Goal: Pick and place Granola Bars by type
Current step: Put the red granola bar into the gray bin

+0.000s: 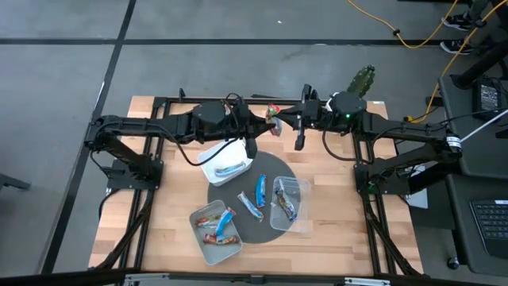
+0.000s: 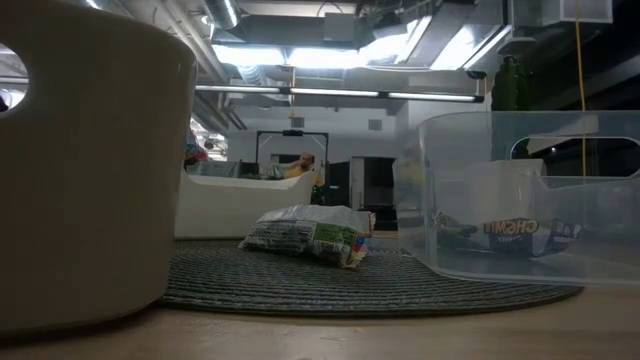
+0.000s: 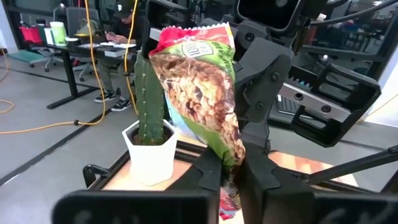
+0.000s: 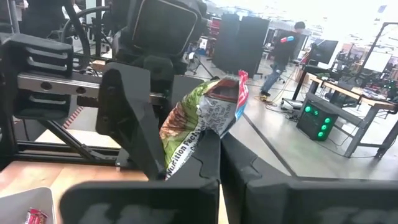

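Both arms meet above the table's far edge. A green wrapped granola bar with red ends (image 1: 274, 119) hangs in the air between my left gripper (image 1: 260, 121) and my right gripper (image 1: 290, 121), both shut on it. It shows in the left wrist view (image 3: 199, 93) and in the right wrist view (image 4: 196, 127). Two blue bars (image 1: 260, 189) lie flat on a dark round mat (image 1: 274, 171). One of them (image 2: 310, 235) lies on the mat in the low view. More bars lie in the tubs. My left gripper pinches one red end of the bar (image 3: 229, 186) between its two fingers (image 3: 208, 177), level, from the table's left. The bar is lifted clear and reaches away from the fingers toward the other arm. My right gripper pinches the bar's other end (image 4: 202, 149) between its two fingers (image 4: 239, 171), level, from the table's right. The bar is clear of the table, its wrapper creased above the fingers.
A white tub (image 1: 226, 168) with a blue bar stands at the mat's far left. Another white tub (image 1: 216, 230) with red-brown and blue bars stands near left. A clear tub (image 1: 290, 202) is on the right. A cactus in a white pot (image 1: 361, 79) stands at the far edge.
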Motion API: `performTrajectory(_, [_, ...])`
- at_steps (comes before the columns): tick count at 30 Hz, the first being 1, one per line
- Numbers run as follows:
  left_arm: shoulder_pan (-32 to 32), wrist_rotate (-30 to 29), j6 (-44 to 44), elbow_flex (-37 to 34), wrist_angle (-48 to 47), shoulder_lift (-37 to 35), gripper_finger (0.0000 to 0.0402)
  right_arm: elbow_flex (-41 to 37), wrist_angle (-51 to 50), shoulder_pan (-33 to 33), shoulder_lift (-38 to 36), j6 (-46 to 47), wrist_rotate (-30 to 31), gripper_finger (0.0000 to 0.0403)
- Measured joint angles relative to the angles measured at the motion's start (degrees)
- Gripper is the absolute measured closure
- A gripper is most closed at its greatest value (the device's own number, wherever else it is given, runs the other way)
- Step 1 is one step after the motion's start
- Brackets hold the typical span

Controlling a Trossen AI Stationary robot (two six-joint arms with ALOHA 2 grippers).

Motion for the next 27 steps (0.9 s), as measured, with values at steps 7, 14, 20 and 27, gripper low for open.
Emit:
performTrajectory(7, [-0.08, -0.08, 0.12, 0.0, 0.02, -0.02, 0.0383, 0.0, 0.04, -0.04, -0.08, -0.18, -2.46, 0.0387])
performTrajectory(14, [-0.14, -1.27, 1.61, -0.04, -1.35, -1.38, 0.0392, 0.0, -1.38, -0.01, -1.84, -0.36, -6.41, 0.0319])
performTrajectory(20, [-1.66, -6.23, 2.38, -0.04, -6.97, -5.79, 0.039, -0.02, -9.53, 0.02, -6.58, -1.87, -4.23, 0.0258])
performTrajectory(27, [-12.53, -6.04, -6.92, 0.0, -19.62, -11.97, 0.039, -0.02, -17.65, 0.0, -10.69, -1.93, 4.62, 0.023])
